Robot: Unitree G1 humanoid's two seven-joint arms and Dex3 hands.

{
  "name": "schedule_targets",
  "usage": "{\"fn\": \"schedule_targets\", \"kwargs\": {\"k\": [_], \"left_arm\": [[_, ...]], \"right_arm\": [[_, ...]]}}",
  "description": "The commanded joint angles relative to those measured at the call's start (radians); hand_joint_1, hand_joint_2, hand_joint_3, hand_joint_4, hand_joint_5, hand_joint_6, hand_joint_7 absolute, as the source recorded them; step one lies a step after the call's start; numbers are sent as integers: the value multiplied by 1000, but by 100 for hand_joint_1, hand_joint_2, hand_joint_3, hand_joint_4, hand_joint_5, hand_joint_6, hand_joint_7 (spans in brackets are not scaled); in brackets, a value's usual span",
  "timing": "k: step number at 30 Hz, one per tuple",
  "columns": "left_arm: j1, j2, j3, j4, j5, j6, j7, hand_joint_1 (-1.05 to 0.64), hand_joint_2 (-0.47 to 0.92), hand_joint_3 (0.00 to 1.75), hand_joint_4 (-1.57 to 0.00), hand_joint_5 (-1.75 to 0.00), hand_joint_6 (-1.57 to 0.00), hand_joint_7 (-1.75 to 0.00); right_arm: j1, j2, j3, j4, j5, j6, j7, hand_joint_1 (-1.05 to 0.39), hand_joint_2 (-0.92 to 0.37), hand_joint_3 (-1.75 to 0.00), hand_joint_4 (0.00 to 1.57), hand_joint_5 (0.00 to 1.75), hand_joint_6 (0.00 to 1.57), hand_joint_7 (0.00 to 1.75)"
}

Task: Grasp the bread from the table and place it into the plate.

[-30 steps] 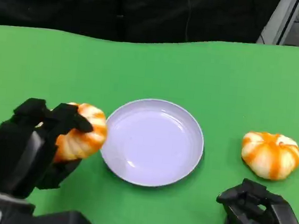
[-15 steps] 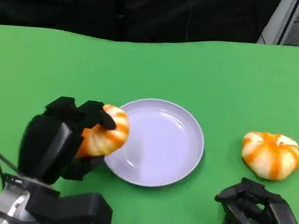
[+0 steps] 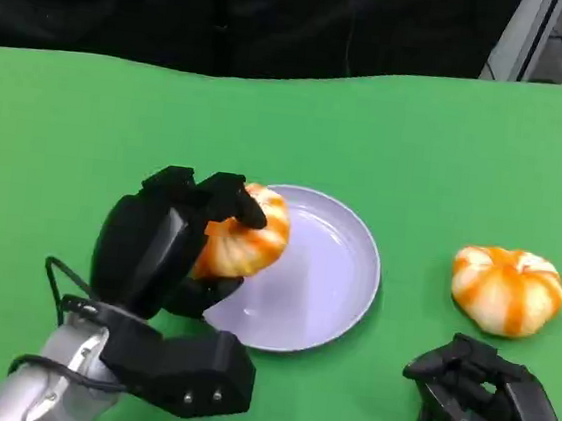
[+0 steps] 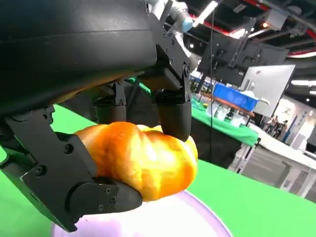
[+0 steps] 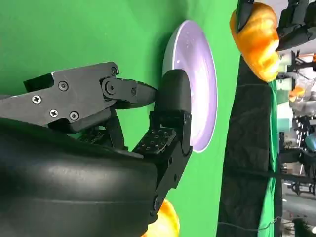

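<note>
Left wrist view gives the best look at the grab: the black fingers (image 4: 174, 112) of the left hand (image 4: 74, 98) curl down over the top of the bread (image 4: 143, 158), with another finger tucked under its lower side, so the orange-and-white swirly bun is clamped between them and clearly off the surface. Right below it there's the pale lilac plate (image 4: 197, 222), and the bun hangs over the plate without touching it as far as the picture shows. In the head view the same left hand (image 3: 172, 244) sits over the plate's (image 3: 339, 277) left rim, with the bread (image 3: 248, 235) poking out of the fingers toward the plate's middle. The plate itself is roughly in the centre of the green table (image 3: 419, 145). Over toward the table's right edge there's a second bun (image 3: 507, 290), same orange stripes, just lying on the green, well apart from the plate. The right hand (image 3: 482, 403) is near the table's front right corner, just in front of that second bun but not touching it. Its fingers are bent inward with nothing in them, and the right wrist view backs that up: the right hand (image 5: 148, 128) holds nothing, fingers folded and closed together.
</note>
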Motion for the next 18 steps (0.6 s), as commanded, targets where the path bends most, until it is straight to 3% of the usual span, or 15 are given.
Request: {"fn": "schedule_targets", "kwargs": {"k": [1,18], "left_arm": [[-31,-4,-17,34,-5,0,-9,-9,60,80,-75,-175,-74,-147],[-129,-59,-85,163,5,1,10,-8,62,73,-76,-175,-69,-157]], "right_arm": [[14,-8,3,-3,-10,-5,-12,-27,-92,-43,69,167,83,98],[15,-4,0,-4,-4,-4,-7,-25,-92,-45,71,167,83,99]]}}
